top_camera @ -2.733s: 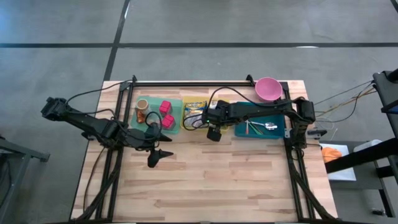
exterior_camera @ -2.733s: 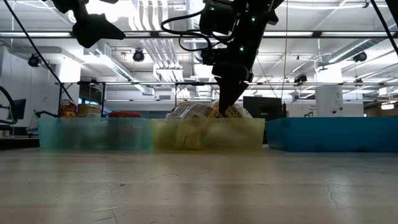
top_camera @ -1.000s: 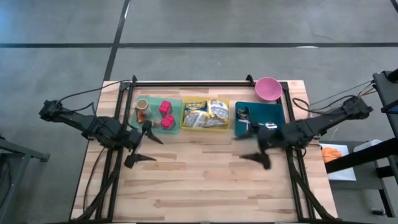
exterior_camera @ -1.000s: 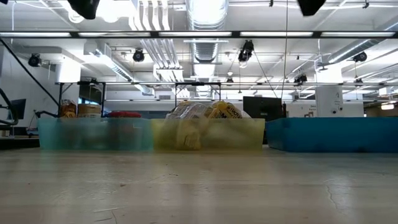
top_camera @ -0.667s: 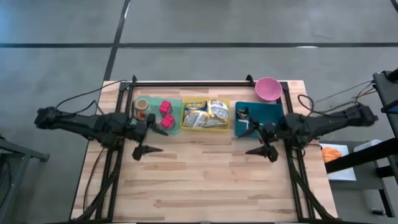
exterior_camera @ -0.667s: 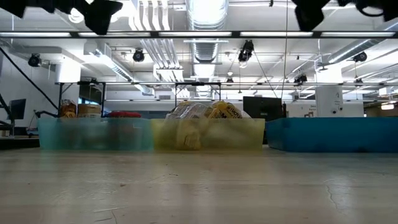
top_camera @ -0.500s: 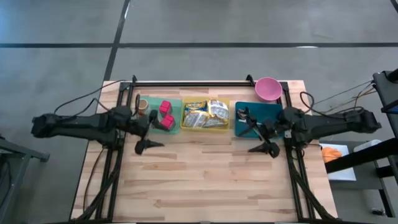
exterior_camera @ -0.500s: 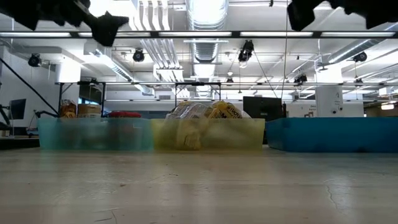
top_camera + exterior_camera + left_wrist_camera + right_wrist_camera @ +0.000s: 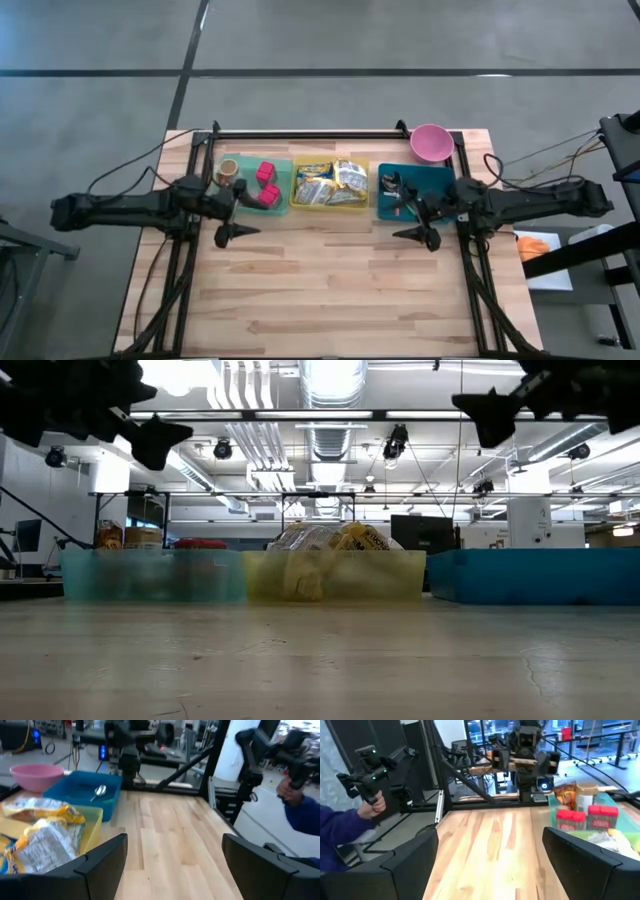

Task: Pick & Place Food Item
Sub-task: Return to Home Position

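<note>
While both arms reach in high from the worktop's (image 9: 330, 290) sides, the left gripper (image 9: 175, 840) hangs beside the green bin (image 9: 283, 165) and the right gripper (image 9: 490, 835) beside the blue bin (image 9: 440, 175). The fingers (image 9: 100, 857) of each are spread wide, grasping nothing. Yellow noodle packs (image 9: 335, 182) lie in the middle yellow bin (image 9: 330, 207); red seasoning cans (image 9: 266, 173) stand in the green bin.

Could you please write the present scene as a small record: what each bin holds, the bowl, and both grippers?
green bin: two red cans, one jar
yellow bin: noodle packs
blue bin: spoon
pink bowl: table's far edge, behind blue bin
left gripper: open, empty, above table, near green bin
right gripper: open, empty, above table, near blue bin
</note>
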Action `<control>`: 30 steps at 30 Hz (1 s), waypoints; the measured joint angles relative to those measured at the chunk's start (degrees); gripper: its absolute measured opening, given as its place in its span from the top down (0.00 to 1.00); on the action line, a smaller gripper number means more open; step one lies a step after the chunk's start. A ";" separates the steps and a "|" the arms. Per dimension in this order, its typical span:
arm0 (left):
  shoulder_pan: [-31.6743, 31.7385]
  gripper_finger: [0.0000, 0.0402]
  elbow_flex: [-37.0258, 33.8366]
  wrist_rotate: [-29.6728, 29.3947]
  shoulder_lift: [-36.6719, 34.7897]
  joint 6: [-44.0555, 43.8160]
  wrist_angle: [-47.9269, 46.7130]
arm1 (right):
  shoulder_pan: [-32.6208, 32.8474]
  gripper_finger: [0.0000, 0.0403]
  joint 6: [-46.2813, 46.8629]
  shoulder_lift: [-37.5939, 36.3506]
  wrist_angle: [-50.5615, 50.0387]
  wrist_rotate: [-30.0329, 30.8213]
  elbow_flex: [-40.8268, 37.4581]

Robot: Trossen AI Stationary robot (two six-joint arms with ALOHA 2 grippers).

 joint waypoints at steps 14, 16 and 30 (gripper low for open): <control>-0.15 0.17 -6.60 -1.11 -2.89 0.75 1.27 | 0.31 0.13 -4.66 -15.52 1.41 2.73 -12.17; -0.15 0.17 -8.49 -2.28 -3.42 0.05 2.40 | 0.29 0.13 -4.92 -16.70 1.30 2.58 -13.13; -0.27 0.17 -11.75 -12.55 -4.74 -2.14 -0.23 | 0.26 0.13 -8.57 -19.02 -0.09 2.70 -16.36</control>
